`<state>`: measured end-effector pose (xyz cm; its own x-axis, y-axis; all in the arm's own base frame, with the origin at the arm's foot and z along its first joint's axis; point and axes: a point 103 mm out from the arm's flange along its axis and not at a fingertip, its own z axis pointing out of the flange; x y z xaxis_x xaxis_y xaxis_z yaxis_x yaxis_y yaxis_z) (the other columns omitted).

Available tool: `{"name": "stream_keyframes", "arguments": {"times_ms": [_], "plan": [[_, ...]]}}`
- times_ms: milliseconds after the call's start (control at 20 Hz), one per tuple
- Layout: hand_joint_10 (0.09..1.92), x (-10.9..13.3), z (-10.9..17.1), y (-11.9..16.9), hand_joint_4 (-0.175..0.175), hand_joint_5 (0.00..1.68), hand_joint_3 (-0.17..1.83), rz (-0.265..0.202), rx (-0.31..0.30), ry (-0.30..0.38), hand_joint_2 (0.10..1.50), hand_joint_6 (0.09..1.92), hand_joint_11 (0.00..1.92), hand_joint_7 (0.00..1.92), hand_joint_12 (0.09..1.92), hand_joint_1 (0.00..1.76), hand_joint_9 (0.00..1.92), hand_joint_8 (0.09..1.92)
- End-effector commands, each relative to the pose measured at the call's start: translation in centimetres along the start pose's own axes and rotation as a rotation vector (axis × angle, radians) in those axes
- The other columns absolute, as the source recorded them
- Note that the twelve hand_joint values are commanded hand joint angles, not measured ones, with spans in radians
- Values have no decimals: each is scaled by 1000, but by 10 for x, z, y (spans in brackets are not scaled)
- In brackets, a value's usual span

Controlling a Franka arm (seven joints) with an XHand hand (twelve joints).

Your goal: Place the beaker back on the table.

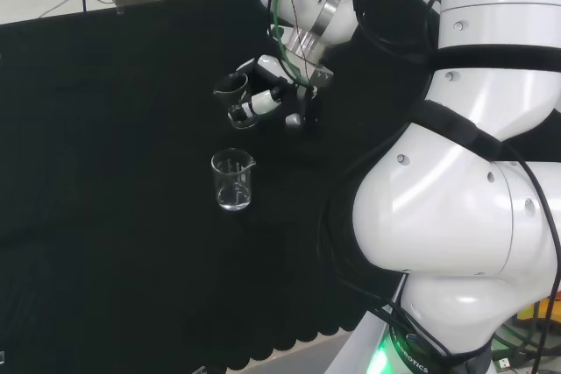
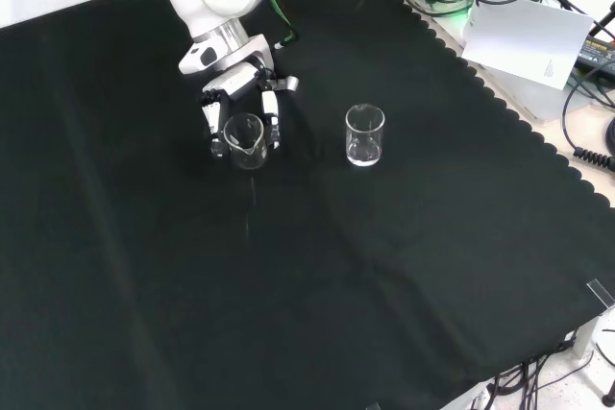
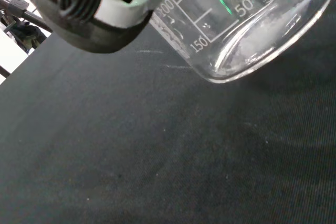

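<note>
A clear glass beaker (image 1: 235, 98) with printed graduations is held in the hand (image 1: 279, 99), whose fingers curl round its wall. In the front view the held beaker (image 2: 244, 140) sits between the fingers (image 2: 270, 117), just above or at the black cloth. In the wrist view the beaker (image 3: 236, 30) looks tilted, its base close over the cloth, and a finger (image 3: 89, 9) wraps its side. A second clear beaker (image 1: 233, 179) stands upright on the cloth nearer the camera in the head view; in the front view this second beaker (image 2: 365, 134) is to the right of the hand.
The black cloth (image 2: 317, 285) spreads wide around both beakers. Its scalloped edge (image 2: 500, 112) runs along the right of the front view, with cables and a white sheet (image 2: 528, 36) beyond it. The arm's white links (image 1: 465, 172) stand at the head view's right.
</note>
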<state>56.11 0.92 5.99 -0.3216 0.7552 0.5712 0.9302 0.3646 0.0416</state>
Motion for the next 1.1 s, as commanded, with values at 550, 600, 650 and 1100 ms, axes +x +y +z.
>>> {"name": "stream_keyframes", "arguments": {"times_ms": [550, 600, 650, 1100], "plan": [[87, -12, 1, -12, -38, 1219, -149, 19, 35, -30, 1073, 652, 1438, 1271, 589, 1207, 1500, 458], [87, -12, 0, -13, -62, 1214, -161, 18, 43, -35, 1082, 655, 1425, 1239, 601, 1189, 1491, 497], [87, -13, 0, -15, -71, 1200, -169, 18, 48, -41, 1091, 673, 1404, 1202, 618, 1177, 1479, 535], [87, -7, 0, -19, -31, 969, -163, 22, 48, -27, 1051, 774, 1165, 975, 790, 1126, 1360, 656]]}}
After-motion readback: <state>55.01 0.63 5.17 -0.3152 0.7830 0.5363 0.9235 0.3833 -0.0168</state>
